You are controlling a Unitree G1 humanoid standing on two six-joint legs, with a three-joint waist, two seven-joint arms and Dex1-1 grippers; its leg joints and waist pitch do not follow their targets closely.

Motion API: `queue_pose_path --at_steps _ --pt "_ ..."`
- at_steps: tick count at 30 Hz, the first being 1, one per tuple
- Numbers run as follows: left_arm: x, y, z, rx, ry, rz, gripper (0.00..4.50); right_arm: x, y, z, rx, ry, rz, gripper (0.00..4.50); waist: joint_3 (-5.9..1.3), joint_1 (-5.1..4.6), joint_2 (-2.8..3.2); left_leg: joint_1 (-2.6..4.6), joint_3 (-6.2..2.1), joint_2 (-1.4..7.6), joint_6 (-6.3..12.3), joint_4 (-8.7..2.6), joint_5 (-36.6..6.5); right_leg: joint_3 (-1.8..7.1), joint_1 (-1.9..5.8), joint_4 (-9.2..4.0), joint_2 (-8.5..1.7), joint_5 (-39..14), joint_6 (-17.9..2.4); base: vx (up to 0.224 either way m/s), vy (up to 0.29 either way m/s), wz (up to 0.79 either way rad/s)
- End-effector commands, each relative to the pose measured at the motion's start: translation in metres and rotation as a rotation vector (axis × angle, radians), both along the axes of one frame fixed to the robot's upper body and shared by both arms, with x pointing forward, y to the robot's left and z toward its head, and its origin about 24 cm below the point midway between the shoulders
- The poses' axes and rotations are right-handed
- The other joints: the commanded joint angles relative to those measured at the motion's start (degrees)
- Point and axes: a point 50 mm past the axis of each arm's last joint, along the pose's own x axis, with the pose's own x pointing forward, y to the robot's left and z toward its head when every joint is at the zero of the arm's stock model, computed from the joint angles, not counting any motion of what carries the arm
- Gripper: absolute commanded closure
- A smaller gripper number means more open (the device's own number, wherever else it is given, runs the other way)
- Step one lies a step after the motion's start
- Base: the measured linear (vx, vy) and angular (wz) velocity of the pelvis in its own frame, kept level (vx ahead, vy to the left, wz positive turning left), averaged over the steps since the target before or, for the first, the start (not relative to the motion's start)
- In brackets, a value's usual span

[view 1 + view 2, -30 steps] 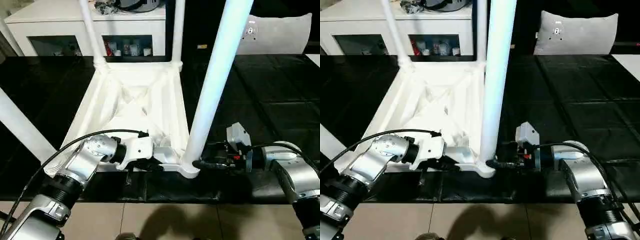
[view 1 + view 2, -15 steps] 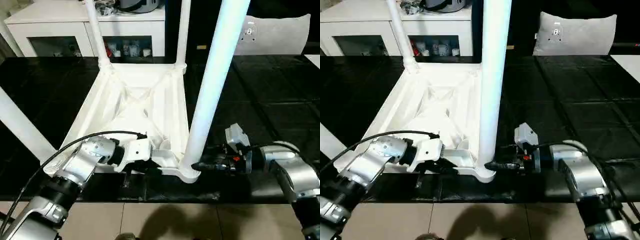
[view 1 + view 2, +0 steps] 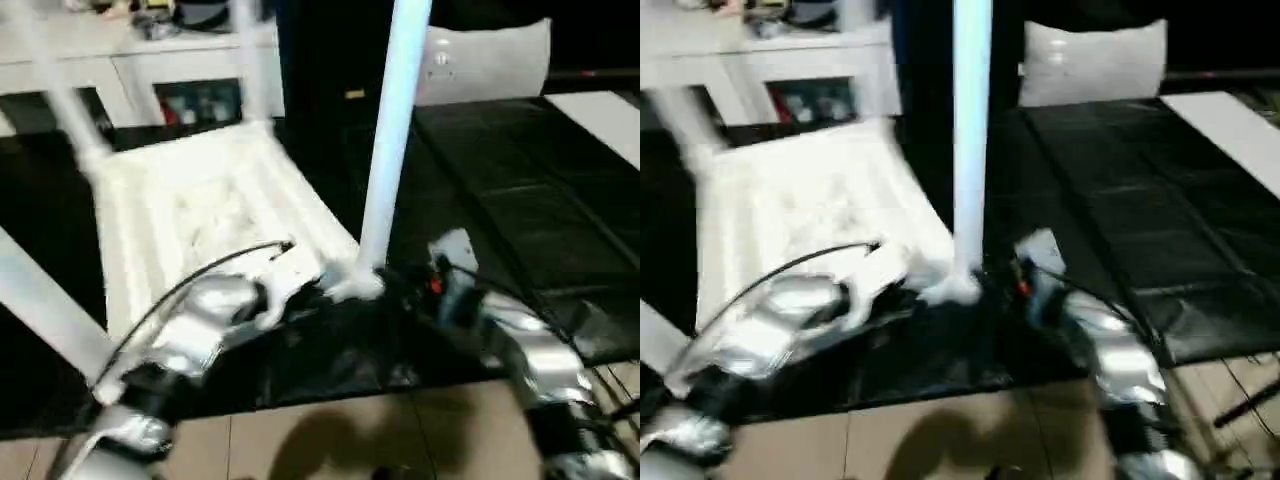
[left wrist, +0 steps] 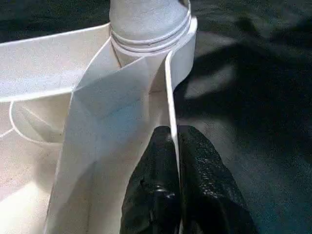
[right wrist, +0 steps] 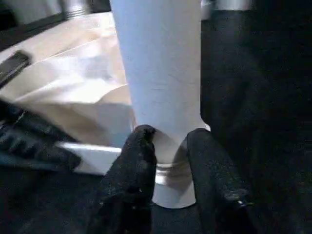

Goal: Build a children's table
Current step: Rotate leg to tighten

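Note:
The white children's table lies upside down on the black work surface, its ribbed top [image 3: 200, 200] facing up and its legs standing upward. The near right leg [image 3: 392, 130] rises from its corner socket [image 4: 146, 29]. My left gripper [image 4: 174, 134] is shut on the thin rim of the top just beside that socket. My right gripper [image 5: 173, 141] grips the base of the same leg [image 5: 161, 73], one black finger [image 5: 144, 146] on each side of it. From the head, both grippers meet at this corner [image 3: 350, 285].
A white cabinet [image 3: 130, 70] with glass doors stands behind the table. A grey cushion [image 3: 490, 60] leans at the back right and a white board [image 3: 600, 115] lies at the far right. The black surface's [image 3: 520, 200] front edge borders tiled floor [image 3: 350, 430].
The whole head picture has swung and blurred, so the camera has moved. Both grippers keep their holds at the table's near right corner.

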Motion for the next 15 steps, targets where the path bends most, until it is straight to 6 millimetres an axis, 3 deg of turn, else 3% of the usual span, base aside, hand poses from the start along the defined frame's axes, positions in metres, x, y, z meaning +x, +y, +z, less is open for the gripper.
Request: queue_pose_path --at_steps 1,4,8,15 --pt "-0.01 -0.055 0.021 -0.082 -0.078 -0.195 4.5 -0.002 0.048 0.001 0.031 0.003 0.134 3.64 -3.47 0.3 -0.3 -0.32 -0.06 0.08 2.61 -4.12 -17.5 1.33 2.93 -6.07 -2.24 -32.6 -2.4 0.0 0.0 0.0" --pt "-0.006 -0.052 0.019 -0.038 -0.093 -0.159 4.5 0.004 0.043 0.003 -0.004 -0.025 0.058 3.64 -3.83 0.28 -0.03 -0.64 -0.28 0.42 2.89 -4.44 -15.9 1.8 3.37 -5.06 -2.33 -26.5 -4.7 0.0 0.0 0.0" --pt "0.0 -0.031 0.013 0.031 -0.114 -0.114 4.5 0.004 0.019 0.005 -0.036 -0.056 0.012 3.48 -3.99 0.62 -0.09 -0.86 -0.06 0.64 3.77 -4.43 -13.5 2.31 3.69 -4.25 -2.45 -20.8 -7.7 0.0 0.0 0.0" --pt "0.003 -0.002 0.012 0.069 -0.127 -0.136 4.5 -0.007 -0.011 0.011 -0.052 -0.089 0.08 2.91 -4.24 2.28 -0.23 -0.73 0.17 0.9 4.88 -4.23 -10.0 2.68 3.87 -3.49 -2.54 -16.4 -9.3 0.0 0.0 0.0"
